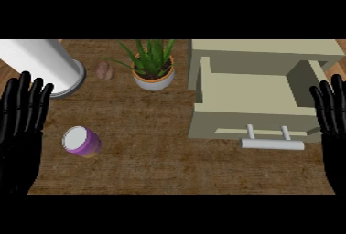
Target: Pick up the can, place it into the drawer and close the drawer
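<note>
Presently, we find no part of the task done. At nine o'clock the left hand rests at the view's edge, fingers straight and spread upward, holding nothing. At eleven o'clock stands a white cylinder. The can, purple with a white top, sits on the counter at eight o'clock, just beside the left hand but apart from it, ungrasped. Toward twelve o'clock we note a brown lump and a plant, both well apart from the can. The drawer, at three o'clock, stands pulled out, its handle at four o'clock; no can lies in it. At the three o'clock edge the right hand rests, fingers straight, holding nothing. We judge all three steps outstanding: pick-up, placing and closing. With the drawer open, no opening appears needed.
</note>
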Robot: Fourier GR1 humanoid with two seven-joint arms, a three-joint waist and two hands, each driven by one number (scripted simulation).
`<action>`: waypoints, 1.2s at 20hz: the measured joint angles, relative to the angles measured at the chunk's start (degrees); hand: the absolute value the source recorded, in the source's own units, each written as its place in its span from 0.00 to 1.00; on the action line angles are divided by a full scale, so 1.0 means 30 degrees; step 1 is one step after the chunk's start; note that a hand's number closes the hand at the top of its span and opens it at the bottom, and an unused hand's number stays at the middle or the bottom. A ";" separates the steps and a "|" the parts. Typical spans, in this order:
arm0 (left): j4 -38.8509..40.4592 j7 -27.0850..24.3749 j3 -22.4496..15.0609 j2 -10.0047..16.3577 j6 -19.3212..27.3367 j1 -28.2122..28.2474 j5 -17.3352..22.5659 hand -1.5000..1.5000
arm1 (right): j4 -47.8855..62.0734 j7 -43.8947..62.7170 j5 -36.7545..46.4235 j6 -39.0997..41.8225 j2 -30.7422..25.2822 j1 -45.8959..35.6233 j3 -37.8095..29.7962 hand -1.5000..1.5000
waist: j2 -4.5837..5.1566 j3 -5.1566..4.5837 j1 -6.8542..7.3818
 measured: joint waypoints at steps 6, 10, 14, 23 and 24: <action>0.0395 -0.1248 0.0249 0.2171 -0.5549 0.0377 0.5485 0.00 | 0.0077 -0.0228 -0.0304 0.0303 0.0313 -0.0023 0.0583 0.00 | 0.0408 0.0252 -0.0418; 0.1934 -0.0268 0.0844 0.5120 -0.9156 0.1628 0.7613 0.00 | 0.0733 0.1306 -0.0290 -0.0790 0.0735 0.0977 -0.0321 0.00 | 0.0569 0.0313 -0.0606; 0.4026 -0.0160 0.3031 0.8216 -1.2782 0.2192 1.0912 0.00 | 0.0185 0.2644 -0.0527 -0.1181 0.0680 0.1700 -0.0966 0.00 | 0.0531 0.0358 -0.0645; 0.8839 -0.0501 0.6831 1.2361 -1.8569 0.2446 1.5242 0.00 | -0.0233 0.2038 -0.2847 0.0499 -0.0100 0.3955 -0.3222 0.00 | 0.0488 0.0410 -0.0674; 0.9454 -0.0619 0.7048 1.2360 -1.8913 0.2174 1.5136 0.00 | -0.0241 0.2080 -0.3217 0.0732 -0.0294 0.3996 -0.3612 0.00 | 0.0490 0.0413 -0.0689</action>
